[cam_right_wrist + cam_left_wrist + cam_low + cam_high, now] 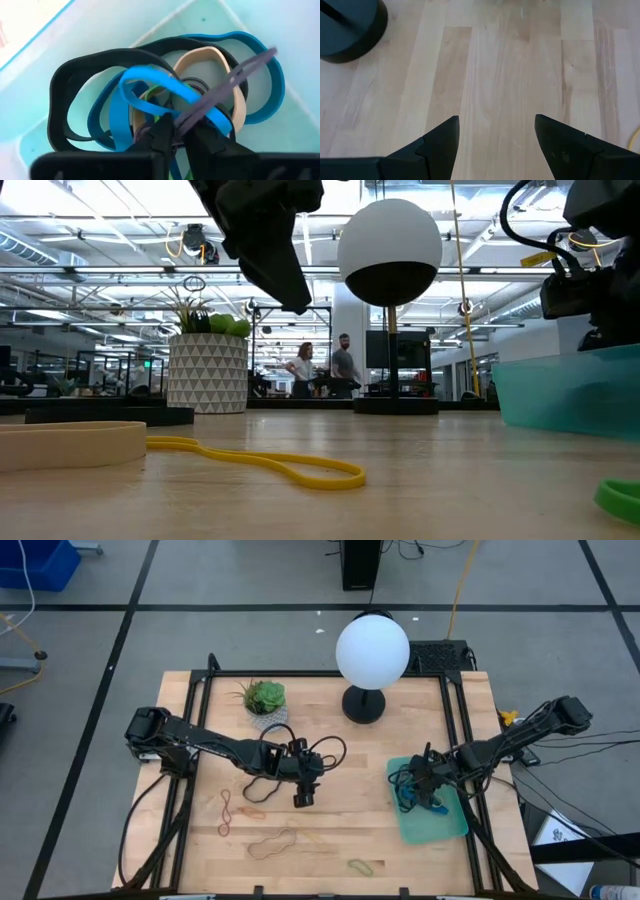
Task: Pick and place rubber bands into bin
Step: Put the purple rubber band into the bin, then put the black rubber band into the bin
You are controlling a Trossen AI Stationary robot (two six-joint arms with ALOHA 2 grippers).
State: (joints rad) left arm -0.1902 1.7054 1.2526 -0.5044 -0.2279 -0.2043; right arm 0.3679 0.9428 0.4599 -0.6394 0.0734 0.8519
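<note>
The teal bin point(451, 823) lies at the table's right, with a heap of black point(65, 90), blue point(150, 80) and tan point(200, 57) rubber bands in it. My right gripper point(181, 135) hangs low over that heap point(431, 790), its fingers nearly together around a grey band point(225, 82). More bands lie loose on the wood: a red one point(226, 813), a tan one point(272, 843) and a yellow-green one point(360, 866). My left gripper point(303, 798) stands open above bare wood near the table's middle point(495, 145), with nothing between its fingers. My right gripper pinches one strand of the grey band point(187, 120) between its two fingertips, coming from above and slanting down into the bin. From the fingers the band runs out straight across the heap; its far part point(265, 54) reaches over the blue band.
A globe lamp point(371, 650) stands on a black base point(363, 705) at the far middle, with a white patterned plant pot point(264, 700) to its left. Black cables point(325, 752) loop beside the left arm. People stand far off in the room point(322, 367).
</note>
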